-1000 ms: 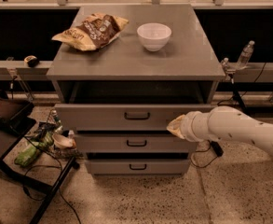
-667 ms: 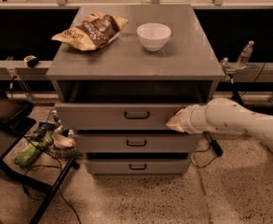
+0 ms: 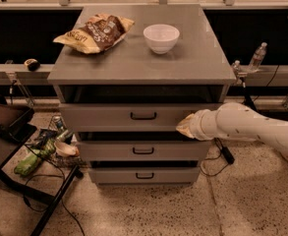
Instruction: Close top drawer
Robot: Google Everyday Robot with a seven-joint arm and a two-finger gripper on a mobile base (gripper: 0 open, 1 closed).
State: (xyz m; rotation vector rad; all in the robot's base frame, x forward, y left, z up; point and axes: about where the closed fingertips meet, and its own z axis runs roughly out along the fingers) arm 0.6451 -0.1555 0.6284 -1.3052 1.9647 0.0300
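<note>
The top drawer (image 3: 109, 116) is a wide grey metal drawer with a small black bar handle (image 3: 143, 116) at front centre. It stands pulled out a short way from the grey cabinet (image 3: 133, 63), with a dark gap behind its front panel. My gripper (image 3: 184, 126) is at the end of the white arm (image 3: 246, 127) that reaches in from the right. It rests against the right part of the top drawer's front, to the right of the handle.
A chip bag (image 3: 94, 32) and a white bowl (image 3: 161, 37) sit on the cabinet top. Two lower grey drawers (image 3: 143, 150) are below. A dark tray table (image 3: 6, 127) and clutter (image 3: 40, 149) stand at the left. A water bottle (image 3: 257, 57) is at the right.
My gripper and arm have moved slightly inward with the top drawer's front. The drawer's front panel looks a little further in than before.
</note>
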